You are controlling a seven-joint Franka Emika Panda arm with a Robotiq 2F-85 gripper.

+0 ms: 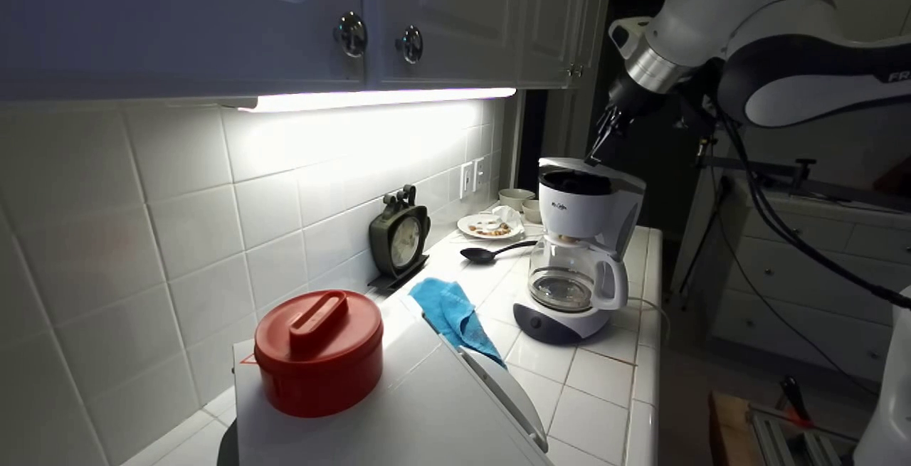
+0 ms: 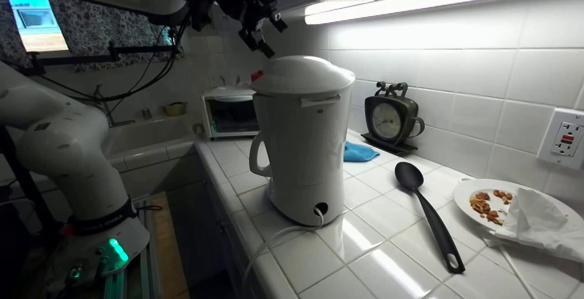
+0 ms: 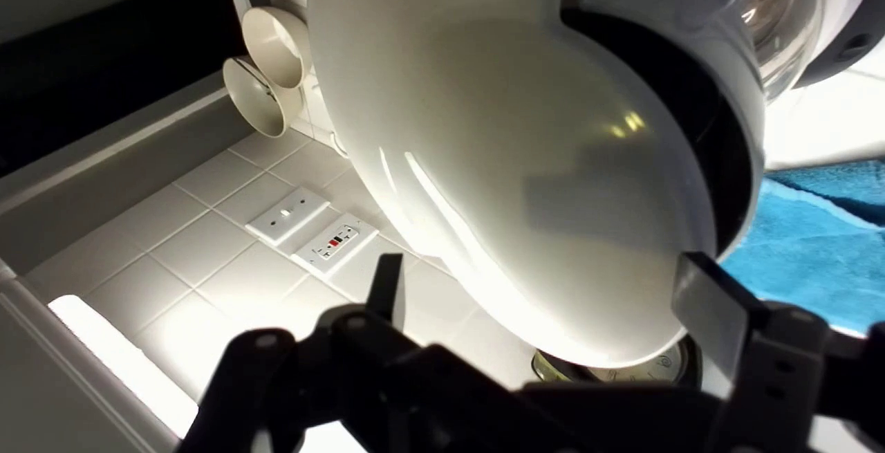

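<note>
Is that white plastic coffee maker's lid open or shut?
Open, at least partly: the black interior shows beneath the glossy domed white lid.

In an exterior view, the coffee maker (image 2: 301, 139) stands on the worktop (image 2: 328, 262), spoon (image 2: 428, 212) and plate (image 2: 461, 195) to its right, clock (image 2: 387, 121) behind-right, toaster oven (image 2: 232, 114) behind-left.

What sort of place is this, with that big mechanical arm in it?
Most likely a kitchen, perhaps in a home: a coffee maker stands on a tiled counter near a black spoon, and an exterior view shows a sink.
</note>
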